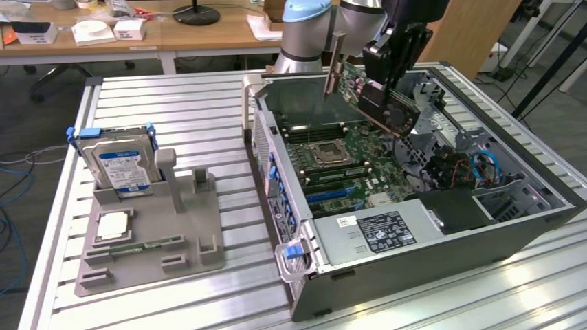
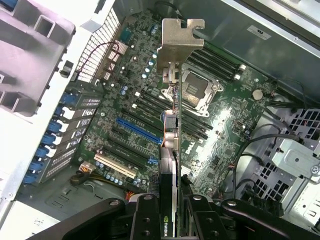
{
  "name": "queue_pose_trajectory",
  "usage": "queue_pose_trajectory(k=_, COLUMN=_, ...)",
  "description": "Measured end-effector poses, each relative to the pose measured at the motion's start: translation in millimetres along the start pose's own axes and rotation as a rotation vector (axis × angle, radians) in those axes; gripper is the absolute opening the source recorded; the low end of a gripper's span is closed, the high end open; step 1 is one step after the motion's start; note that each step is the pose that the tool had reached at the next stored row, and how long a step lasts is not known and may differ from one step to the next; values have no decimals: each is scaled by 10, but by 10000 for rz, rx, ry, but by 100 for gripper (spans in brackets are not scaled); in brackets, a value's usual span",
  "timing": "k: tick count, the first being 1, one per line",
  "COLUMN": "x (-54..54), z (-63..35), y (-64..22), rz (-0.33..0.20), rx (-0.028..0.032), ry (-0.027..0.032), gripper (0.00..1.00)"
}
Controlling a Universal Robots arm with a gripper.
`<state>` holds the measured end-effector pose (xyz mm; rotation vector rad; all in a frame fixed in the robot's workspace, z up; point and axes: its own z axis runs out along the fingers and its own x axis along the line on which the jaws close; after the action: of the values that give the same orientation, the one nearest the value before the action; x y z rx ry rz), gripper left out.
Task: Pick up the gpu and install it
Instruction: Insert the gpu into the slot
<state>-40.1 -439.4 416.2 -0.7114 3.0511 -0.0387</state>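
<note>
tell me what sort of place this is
Probably a robotics lab or workshop: an end effector holds the gpu over an open computer case on a slatted metal bench, with office desks behind.

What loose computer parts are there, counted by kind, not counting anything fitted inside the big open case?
gpu, gripped by the claw: 1
hard drive: 1
CPU: 1
RAM stick: 1
Total: 4
</note>
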Motion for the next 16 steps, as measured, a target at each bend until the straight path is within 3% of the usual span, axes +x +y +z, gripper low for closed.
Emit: queue_pose_trajectory(k=16, x=0, z=1, y=1, rz=-227, rx=-1, ry=-6, gripper=26)
